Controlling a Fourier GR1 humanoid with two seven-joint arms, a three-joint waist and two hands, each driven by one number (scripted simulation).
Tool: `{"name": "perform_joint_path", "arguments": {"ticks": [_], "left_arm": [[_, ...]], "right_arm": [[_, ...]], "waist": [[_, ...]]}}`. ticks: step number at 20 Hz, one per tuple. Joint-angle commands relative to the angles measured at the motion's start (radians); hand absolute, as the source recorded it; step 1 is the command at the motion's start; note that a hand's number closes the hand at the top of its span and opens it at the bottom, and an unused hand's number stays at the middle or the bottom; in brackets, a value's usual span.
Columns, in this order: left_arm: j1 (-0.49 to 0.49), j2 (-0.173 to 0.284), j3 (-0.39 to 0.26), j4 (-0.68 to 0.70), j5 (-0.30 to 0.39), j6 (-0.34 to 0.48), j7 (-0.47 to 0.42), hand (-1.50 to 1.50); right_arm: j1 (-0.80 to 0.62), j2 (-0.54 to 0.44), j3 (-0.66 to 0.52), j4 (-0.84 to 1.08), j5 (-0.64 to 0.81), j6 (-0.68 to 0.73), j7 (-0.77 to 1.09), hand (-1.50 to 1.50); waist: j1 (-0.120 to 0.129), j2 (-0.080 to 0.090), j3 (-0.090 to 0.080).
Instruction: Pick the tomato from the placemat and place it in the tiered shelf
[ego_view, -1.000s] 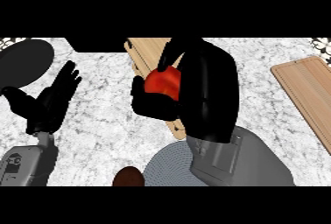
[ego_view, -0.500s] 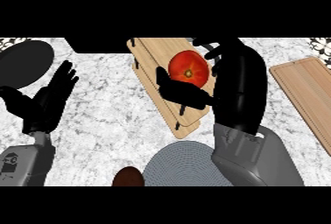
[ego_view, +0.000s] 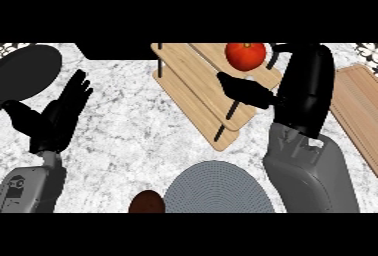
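Head view: tomato (ego_view: 245, 55) now sits on the wooden slatted tiered shelf (ego_view: 198, 85) near the counter's far edge, out of the right hand (ego_view: 255, 93), fingers released. Left hand (ego_view: 55, 114) rests open. Round grey woven placemat (ego_view: 214, 187) at near edge.

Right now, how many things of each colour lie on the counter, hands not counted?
Red: 1, tomato
Wooden: 2, shelf, board
Grey: 1, placemat
Black: 1, plate
Brown: 1, round thing
Total: 6

a marbled counter (ego_view: 148, 145) carries the wooden tiered shelf (ego_view: 199, 90), round grey placemat (ego_view: 214, 192) and dark plate (ego_view: 29, 70).
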Motion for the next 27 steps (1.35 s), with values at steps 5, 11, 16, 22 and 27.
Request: {"name": "perform_joint_path", "arguments": {"ticks": [5, 11, 16, 22, 27], "left_arm": [[0.004, 0.02, 0.035, -0.024, 0.026, -0.019, 0.028, 0.0], [-0.043, -0.001, 0.029, 0.02, -0.004, 0.007, 0.019, 0.0], [0.021, -0.021, 0.024, 0.004, -0.012, 0.013, -0.006, 0.0], [0.026, -0.012, 0.022, -0.02, -0.008, -0.007, 0.017, 0.0], [-0.008, -0.004, 0.038, 0.023, 0.004, -0.024, -0.007, 0.0]], "right_arm": [[0.005, -0.061, -0.155, -0.182, -0.31, 0.246, 0.052, -1.5], [0.133, -0.19, -0.337, -0.403, -0.542, 0.396, 0.085, -1.5], [0.256, -0.265, -0.542, -0.57, -0.842, 0.489, 0.058, -1.5], [0.415, -0.323, -0.706, -0.646, -1.105, 0.594, -0.07, -1.5], [0.531, -0.286, -0.704, -0.683, -1.117, 0.664, -0.186, -1.5]], "waist": [[-0.005, -0.002, 0.001], [-0.022, -0.001, 0.001], [-0.029, -0.003, 0.002], [-0.02, -0.001, 0.002], [-0.019, 0.002, 0.002]]}}
